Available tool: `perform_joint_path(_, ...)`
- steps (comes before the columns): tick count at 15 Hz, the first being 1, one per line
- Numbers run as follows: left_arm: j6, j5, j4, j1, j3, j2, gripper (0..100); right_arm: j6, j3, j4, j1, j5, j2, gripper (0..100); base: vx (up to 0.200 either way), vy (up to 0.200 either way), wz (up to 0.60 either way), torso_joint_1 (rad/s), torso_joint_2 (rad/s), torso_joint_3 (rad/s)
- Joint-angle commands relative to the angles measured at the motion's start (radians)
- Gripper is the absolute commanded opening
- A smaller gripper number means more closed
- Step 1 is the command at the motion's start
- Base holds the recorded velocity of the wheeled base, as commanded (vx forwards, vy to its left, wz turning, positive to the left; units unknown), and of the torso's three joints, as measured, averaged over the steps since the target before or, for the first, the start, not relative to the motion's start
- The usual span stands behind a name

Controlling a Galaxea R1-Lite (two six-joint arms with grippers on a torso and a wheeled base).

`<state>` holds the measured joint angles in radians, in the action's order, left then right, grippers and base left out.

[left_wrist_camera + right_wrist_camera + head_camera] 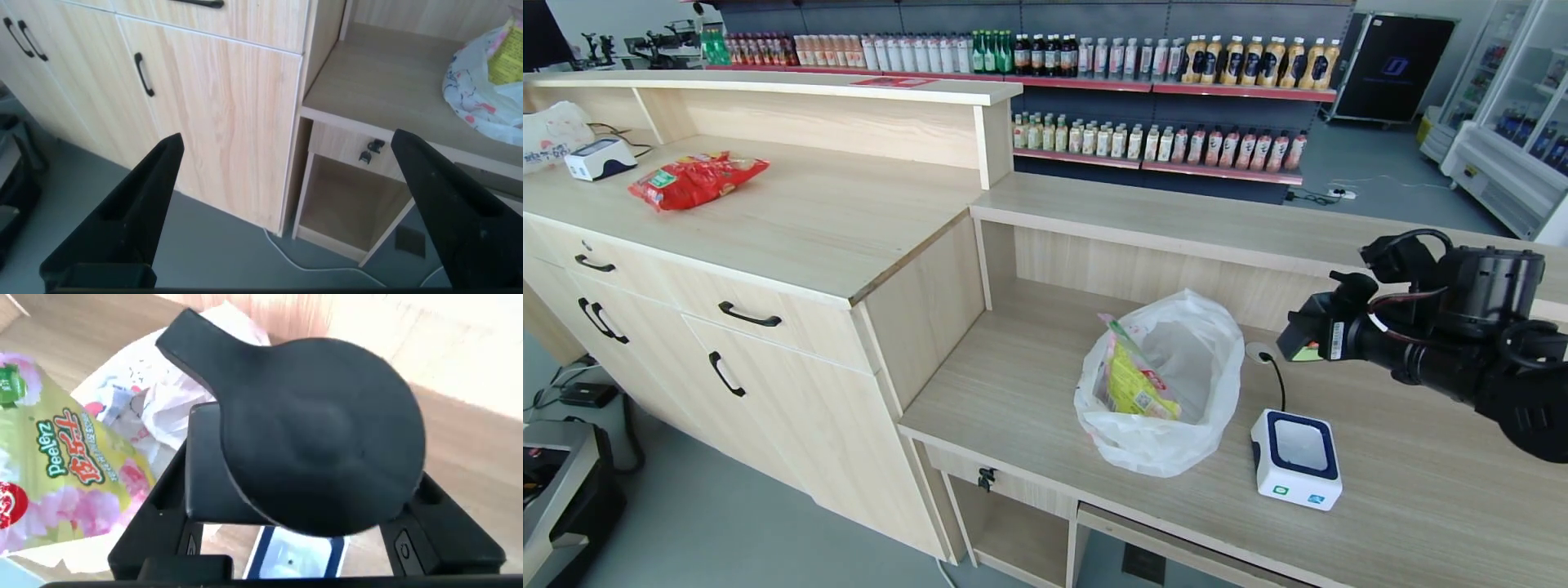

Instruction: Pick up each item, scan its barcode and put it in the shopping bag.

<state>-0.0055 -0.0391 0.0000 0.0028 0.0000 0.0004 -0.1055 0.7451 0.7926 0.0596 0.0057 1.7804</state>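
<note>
Packaging on the red snack packet [697,180], lying on the counter [849,220] well above and beyond the empty, wide-spread left gripper [288,139], looks thin, slick and crushable, so I'd pinch a sealed end edge lightly.

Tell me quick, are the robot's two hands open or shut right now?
Left gripper: open, holding nothing.
Right gripper: cannot tell whether it is open or shut.
</note>
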Motion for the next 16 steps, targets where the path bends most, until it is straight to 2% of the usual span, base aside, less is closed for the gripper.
perform_joint_path(1,-0.001,-0.001,0.000,0.000,0.000,0.000,100,-0.043,-0.013,0.045,-0.004,-0.001,-0.006,0,0.000,0.000,0.00,0.000,0.00,0.000)
perform_joint_path(5,-0.001,-0.001,0.000,0.000,0.000,0.000,100,-0.121,-0.027,0.137,-0.015,-0.004,0.040,0,0.000,0.000,0.00,0.000,0.00,0.000)
perform_joint_path(10,-0.001,-0.001,0.000,0.000,0.000,0.000,100,-0.109,-0.024,0.174,-0.017,-0.004,0.040,0,0.000,0.000,0.60,0.002,0.00,0.002)
perform_joint_path(12,-0.001,-0.001,0.000,0.000,0.000,0.000,100,-0.109,-0.021,0.186,-0.018,-0.003,0.056,0,0.000,0.000,0.00,0.000,0.00,0.000)
perform_joint_path(16,-0.001,-0.001,0.000,0.000,0.000,0.000,100,-0.112,-0.018,0.297,-0.058,-0.001,0.188,0,0.000,0.000,0.00,0.000,0.00,0.000)
